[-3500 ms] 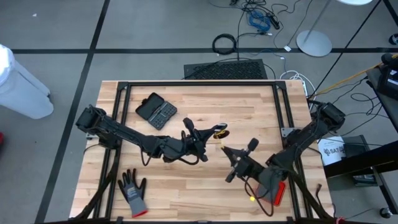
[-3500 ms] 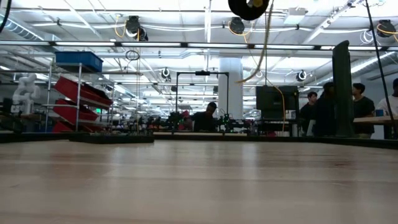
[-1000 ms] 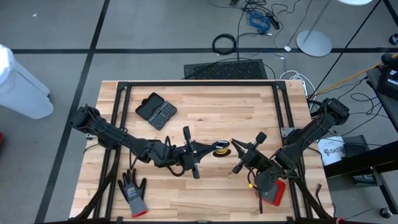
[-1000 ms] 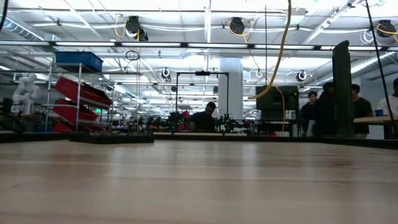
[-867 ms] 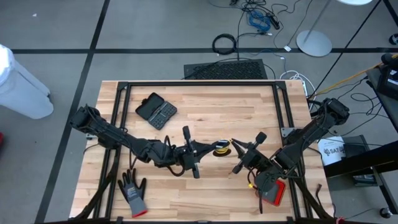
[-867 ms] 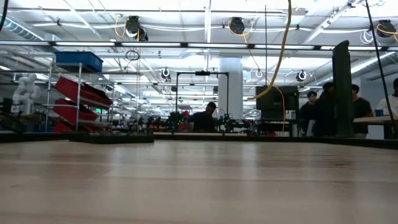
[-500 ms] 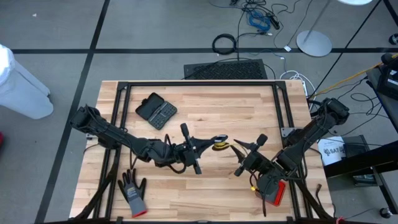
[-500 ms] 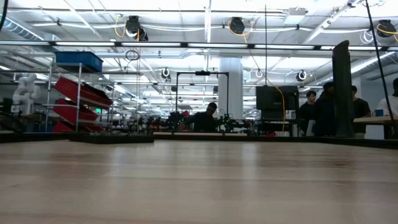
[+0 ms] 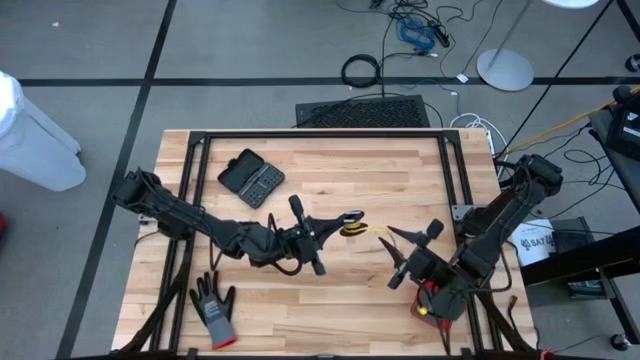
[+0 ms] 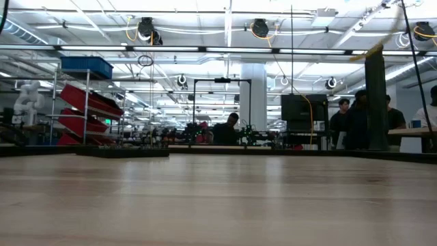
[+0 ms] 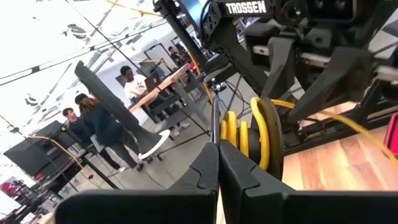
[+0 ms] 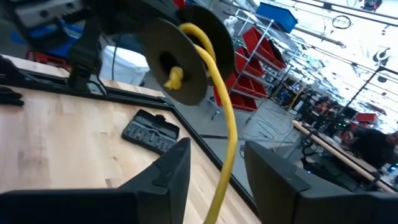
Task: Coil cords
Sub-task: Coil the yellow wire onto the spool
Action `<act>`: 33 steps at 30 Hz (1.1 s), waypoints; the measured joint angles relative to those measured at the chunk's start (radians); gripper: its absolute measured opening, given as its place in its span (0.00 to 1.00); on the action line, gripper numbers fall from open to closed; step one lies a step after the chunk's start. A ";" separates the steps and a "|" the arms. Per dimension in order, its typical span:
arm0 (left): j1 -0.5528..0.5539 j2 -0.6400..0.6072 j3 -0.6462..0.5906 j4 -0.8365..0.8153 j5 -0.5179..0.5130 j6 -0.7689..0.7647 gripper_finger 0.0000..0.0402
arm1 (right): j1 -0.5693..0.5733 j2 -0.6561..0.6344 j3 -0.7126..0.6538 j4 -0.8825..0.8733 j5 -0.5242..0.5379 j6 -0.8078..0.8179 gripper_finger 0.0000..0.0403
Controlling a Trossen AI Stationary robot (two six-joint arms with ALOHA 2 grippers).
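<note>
The yellow cord (image 9: 352, 228) is wound in a small ring on a black round part (image 12: 180, 56), and it hangs above the middle of the table. My left gripper (image 9: 338, 222) reaches in level from the left and is shut (image 11: 218, 163) right beside the yellow turns (image 11: 261, 134). A loose strand (image 12: 225, 130) runs from the ring down between the fingers of my right gripper (image 12: 216, 149). That gripper (image 9: 394, 254) stands open to the right of the ring. A blurred yellow strand (image 10: 375, 44) shows high in the low view. My left gripper pinches a thin dark edge (image 11: 215, 124) right beside the yellow turns, between its two shut fingers. The fingers point level, coming from the table's left. The ring is lifted clear of the table, its flat face turned toward my right gripper. Whether my right gripper touches the strand, I cannot tell.
A black case (image 9: 252, 178) lies at the far left of the table and a grey glove (image 9: 213, 308) near the front left. Black frame rails (image 9: 450, 170) border the tabletop. A thick black cable ring (image 9: 360, 70) lies on the floor beyond. People stand in the room behind.
My right gripper has opened and drawn back from the ring toward the table's right edge. The yellow loop that hung in the low view has swung out of its place there. My left gripper has tipped slightly, and the ring has shifted a little toward the near edge.
</note>
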 joint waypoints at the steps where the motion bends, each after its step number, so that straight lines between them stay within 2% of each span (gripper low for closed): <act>1: 0.001 0.000 0.000 -0.003 0.000 0.000 0.00 | 0.005 -0.001 0.000 -0.001 -0.001 0.000 0.35; 12: 0.002 0.000 0.000 -0.003 -0.072 -0.001 0.00 | 0.046 -0.002 0.000 -0.057 -0.008 0.014 0.35; 18: 0.002 -0.002 0.000 0.033 -0.142 -0.002 0.00 | 0.035 -0.002 0.000 -0.221 -0.007 0.177 0.35; 24: -0.007 -0.012 0.000 0.060 -0.156 -0.002 0.00 | 0.030 -0.002 0.000 -0.384 -0.013 0.365 0.35; 33: -0.021 -0.039 0.000 0.057 -0.198 0.001 0.00 | -0.013 0.003 0.000 -0.430 -0.105 0.413 0.35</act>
